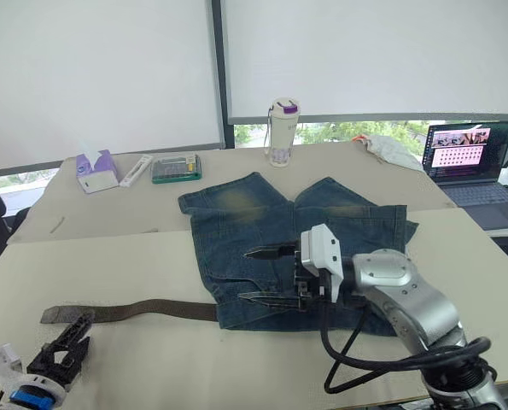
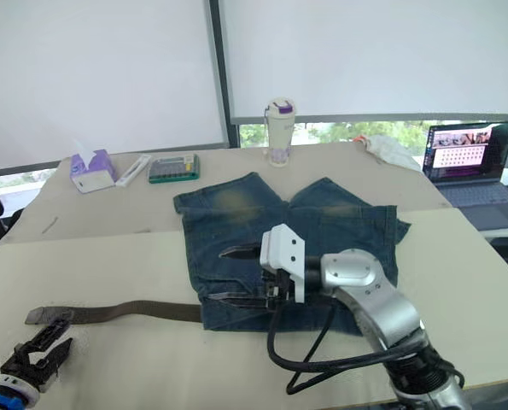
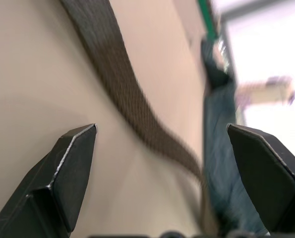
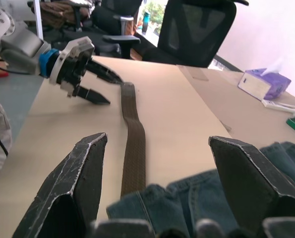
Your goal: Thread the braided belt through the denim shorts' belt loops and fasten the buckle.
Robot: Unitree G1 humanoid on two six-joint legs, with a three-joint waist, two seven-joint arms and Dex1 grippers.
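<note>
Now both sets of fingers gape empty: left gripper (image 1: 66, 352) should pinch the braided belt (image 1: 134, 311) at its 12 o'clock; right gripper (image 1: 271, 275) hovers over the denim shorts (image 1: 262, 224).

The right arm reaches in from the near right, its silver forearm bent across toward the robot's left, black cables looping under the wrist; the right gripper (image 1: 266, 275) points leftward with its jaws spread wide, one black finger above the other, nothing between them; the white wrist block sits just behind the fingers. The left gripper (image 1: 66, 346) sits low at the near left corner, its blue-ringed wrist angled up and forward; its jaws are parted too, empty, the fingertips (image 4: 98, 98) held some way above the desk (image 1: 151, 359) surface, well apart from the right arm.
</note>
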